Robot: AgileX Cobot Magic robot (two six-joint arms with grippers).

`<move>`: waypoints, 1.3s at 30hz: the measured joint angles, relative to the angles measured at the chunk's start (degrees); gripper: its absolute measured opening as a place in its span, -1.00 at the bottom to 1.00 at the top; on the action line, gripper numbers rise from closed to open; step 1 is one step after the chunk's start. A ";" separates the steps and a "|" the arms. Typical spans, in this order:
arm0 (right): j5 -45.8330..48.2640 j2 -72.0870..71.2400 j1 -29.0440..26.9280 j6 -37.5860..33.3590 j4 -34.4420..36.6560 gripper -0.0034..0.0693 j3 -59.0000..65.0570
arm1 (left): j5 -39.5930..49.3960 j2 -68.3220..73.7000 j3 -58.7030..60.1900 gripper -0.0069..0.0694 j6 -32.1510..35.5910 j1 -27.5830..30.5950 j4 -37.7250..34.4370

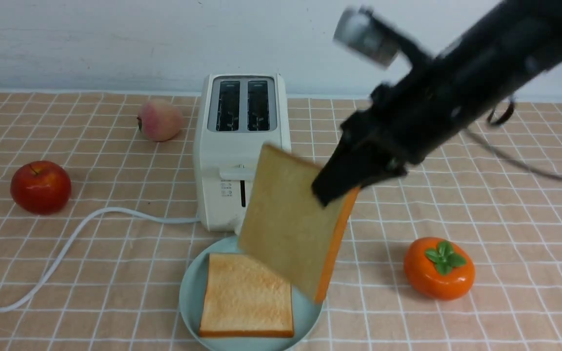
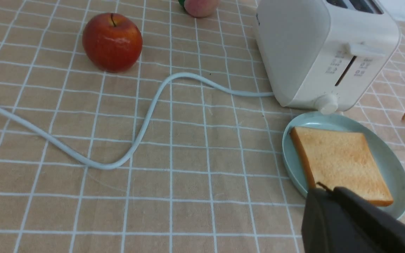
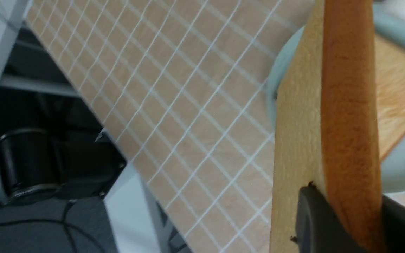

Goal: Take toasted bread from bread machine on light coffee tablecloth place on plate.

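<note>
The right claw (image 1: 332,192) is narrowed onto the crust at the upper corner of the held slice (image 1: 286,219), with a jaw on each face in the right wrist view. Gripped only at that corner, the slice hangs tilted on edge, its low corner over the right side of the plate (image 1: 190,297) and not yet resting there. That tilt probably suits setting it down low edge first.

The flat slice (image 1: 247,295) already covers most of the plate, so the held one will likely have to overlap it. The plate sits just in front of the toaster (image 1: 239,146), which keeps the carry short. Both toaster slots look empty.

The left claw (image 2: 329,196) is closed on nothing and hovers beside the plate above the cloth (image 1: 115,253), seemingly kept clear of the right arm. The apple (image 1: 40,187) and persimmon (image 1: 438,268) stand well apart from the plate on the surface.
</note>
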 joint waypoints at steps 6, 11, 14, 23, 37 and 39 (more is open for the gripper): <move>-5.59 6.38 2.56 -6.99 6.65 -0.58 5.80 | -0.04 0.00 0.91 -0.86 0.00 0.00 -0.12; -11.46 12.70 3.29 -7.83 11.45 -0.39 6.21 | -0.24 0.00 1.05 -0.86 0.00 0.00 -0.12; -14.69 13.94 2.67 -8.14 10.97 -0.14 6.25 | -0.24 0.00 1.05 -0.86 0.00 0.00 -0.24; -13.18 9.73 -4.43 -3.04 1.11 0.53 0.80 | -0.14 0.00 1.05 -0.86 0.00 0.00 -0.55; -10.14 -24.77 -8.03 22.37 -32.40 -0.95 -4.62 | -6.24 0.00 1.05 -0.85 -6.05 0.00 -0.35; -13.78 -31.57 -8.03 22.76 -33.79 -0.95 -0.05 | -7.54 0.00 1.05 -0.85 -6.32 0.00 -0.31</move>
